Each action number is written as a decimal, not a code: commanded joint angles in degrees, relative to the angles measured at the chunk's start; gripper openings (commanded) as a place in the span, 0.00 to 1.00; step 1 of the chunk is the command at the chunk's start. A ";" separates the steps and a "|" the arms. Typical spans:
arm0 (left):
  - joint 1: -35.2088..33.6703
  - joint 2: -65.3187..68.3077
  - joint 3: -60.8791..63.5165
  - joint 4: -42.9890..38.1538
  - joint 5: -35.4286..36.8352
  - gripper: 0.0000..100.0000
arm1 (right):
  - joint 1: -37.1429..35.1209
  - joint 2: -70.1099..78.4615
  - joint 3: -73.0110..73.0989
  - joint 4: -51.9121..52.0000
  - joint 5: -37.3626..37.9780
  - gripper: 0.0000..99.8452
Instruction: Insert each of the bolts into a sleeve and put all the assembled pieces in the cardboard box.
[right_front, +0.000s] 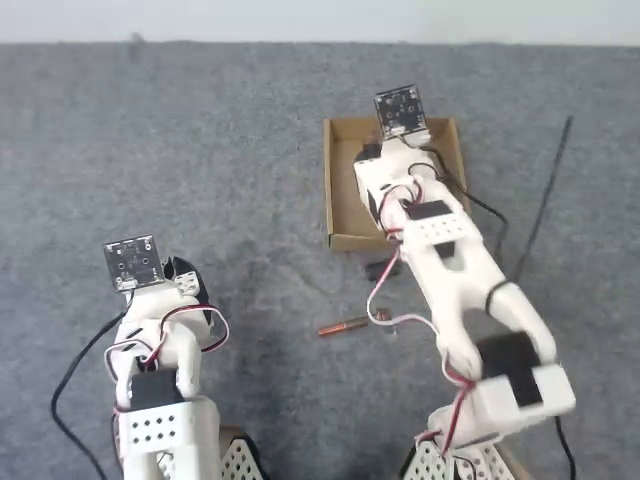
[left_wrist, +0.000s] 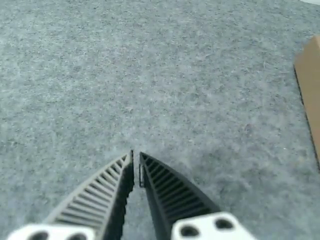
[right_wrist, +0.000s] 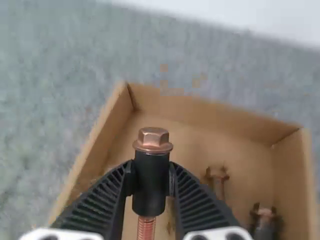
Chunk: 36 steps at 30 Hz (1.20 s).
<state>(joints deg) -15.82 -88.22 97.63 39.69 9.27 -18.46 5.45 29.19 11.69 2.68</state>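
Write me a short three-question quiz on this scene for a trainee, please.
1. True or false: the left tool holds a bolt.
2. What does the right tool hold over the box? A nothing; B a sleeved bolt; C a cable.
3. Fill in: the loose bolt lies ____ the box.
Key: 1 false; 2 B; 3 outside.

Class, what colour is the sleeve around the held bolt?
The sleeve is black, clearest in the right wrist view.
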 joint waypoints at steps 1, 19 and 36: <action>-0.26 -0.97 -0.75 -1.32 -0.53 0.02 | -1.54 2.24 -6.33 1.98 1.14 0.01; -0.09 -0.97 -0.75 -1.41 -0.53 0.02 | -1.71 2.15 -13.80 16.31 1.14 0.10; 0.00 -0.97 -0.75 -1.49 -0.53 0.02 | -3.12 -17.71 -13.71 55.52 3.25 0.01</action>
<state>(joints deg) -15.82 -88.22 97.63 39.69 9.27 -19.96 -7.56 18.46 60.40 2.68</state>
